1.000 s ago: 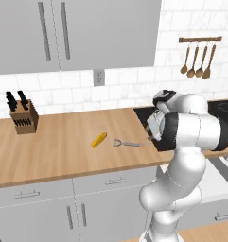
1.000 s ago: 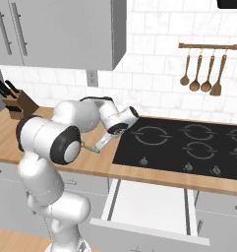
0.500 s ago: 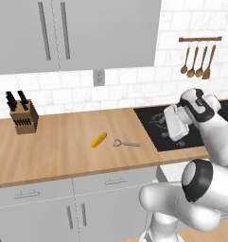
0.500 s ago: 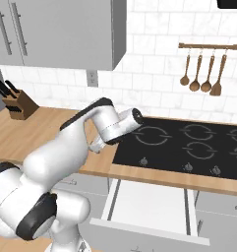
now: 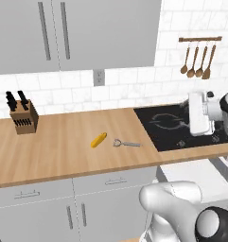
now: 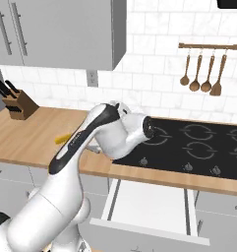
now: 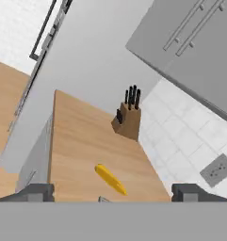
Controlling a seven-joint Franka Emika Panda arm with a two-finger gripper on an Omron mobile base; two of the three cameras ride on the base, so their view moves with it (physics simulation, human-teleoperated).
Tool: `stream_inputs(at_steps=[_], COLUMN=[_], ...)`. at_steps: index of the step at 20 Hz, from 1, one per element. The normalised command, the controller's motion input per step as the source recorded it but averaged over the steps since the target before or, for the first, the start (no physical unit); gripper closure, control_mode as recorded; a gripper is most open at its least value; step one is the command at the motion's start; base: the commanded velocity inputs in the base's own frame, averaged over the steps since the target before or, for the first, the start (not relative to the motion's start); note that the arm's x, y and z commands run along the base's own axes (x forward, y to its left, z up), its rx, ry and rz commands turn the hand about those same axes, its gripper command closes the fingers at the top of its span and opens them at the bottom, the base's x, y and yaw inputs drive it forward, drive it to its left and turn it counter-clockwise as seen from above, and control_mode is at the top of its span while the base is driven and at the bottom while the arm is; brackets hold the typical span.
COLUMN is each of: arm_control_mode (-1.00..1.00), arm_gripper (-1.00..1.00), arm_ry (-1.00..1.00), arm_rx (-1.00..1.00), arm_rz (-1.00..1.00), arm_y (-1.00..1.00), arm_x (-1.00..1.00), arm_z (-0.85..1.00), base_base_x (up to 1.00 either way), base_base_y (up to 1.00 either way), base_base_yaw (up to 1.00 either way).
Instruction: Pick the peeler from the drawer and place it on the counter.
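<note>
— Since the earlier frame?
— Arm swings right, off the counter (image 5: 63, 142), over the cooktop (image 5: 181, 127).
— Peeler (image 5: 126, 143)?
— Mid-frame, flat beside the yellow object (image 5: 99, 140), apparently released.
— Hand (image 7: 112, 197)?
— Fingers spread, holding nothing.
— Drawer (image 6: 149, 206)?
— Open at lower frame.

yellow obj (image 5: 99, 140) just beside peeler (image 5: 126, 143)

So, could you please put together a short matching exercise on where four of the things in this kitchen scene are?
Things:
1. peeler
2. knife block
3. wooden spoons
4. drawer

Places:
A. hanging on a wall rail
B. pulled open below the cooktop
C. far end of the counter, by the wall
D. lying flat beside the yellow object

Pairs: 1-D, 2-C, 3-A, 4-B
</note>
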Motion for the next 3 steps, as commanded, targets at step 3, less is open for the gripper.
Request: stream_inputs(at_steps=[3], arm_control_mode=[-1.0], arm_gripper=[-1.0], arm_ry=[-0.91], arm_rx=[0.15], arm_rz=[0.03], arm_y=[0.08], arm_x=[0.73], arm_z=[0.0], base_base_x=[0.0], base_base_y=[0.0], base_base_yaw=[0.0])
